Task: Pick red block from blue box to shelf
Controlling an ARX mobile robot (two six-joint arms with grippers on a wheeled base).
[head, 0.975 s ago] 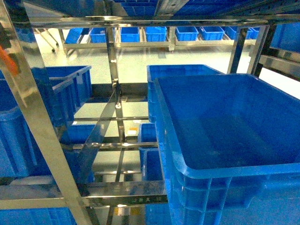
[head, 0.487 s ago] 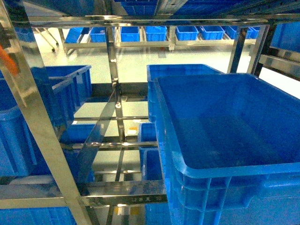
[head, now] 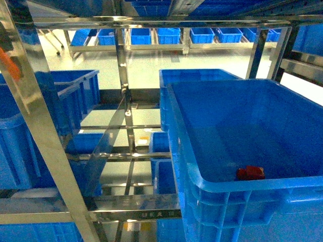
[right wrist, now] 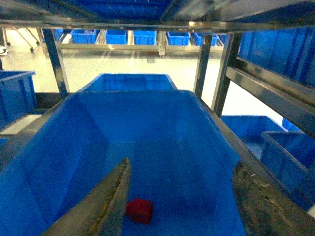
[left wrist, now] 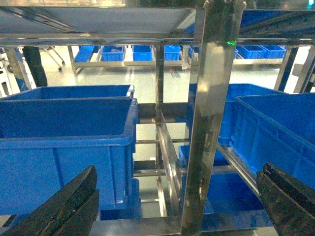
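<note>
On the floor of the big blue crate (head: 252,126) on the shelf (head: 30,101), near its front wall, lies the red block (head: 251,173), free of any grasp; you see it again below the right gripper (right wrist: 179,206), whose fingers stand spread and empty above it. By that, the placing step looks done or nearly so, and your next move is likely to draw the right arm clear without brushing the crate's rim. The left gripper (left wrist: 179,206) hangs released before a steel post (left wrist: 211,118), holding nothing. The tub the block belongs to shows in the head and right wrist views, and the block's stud is too dim to make out.
</note>
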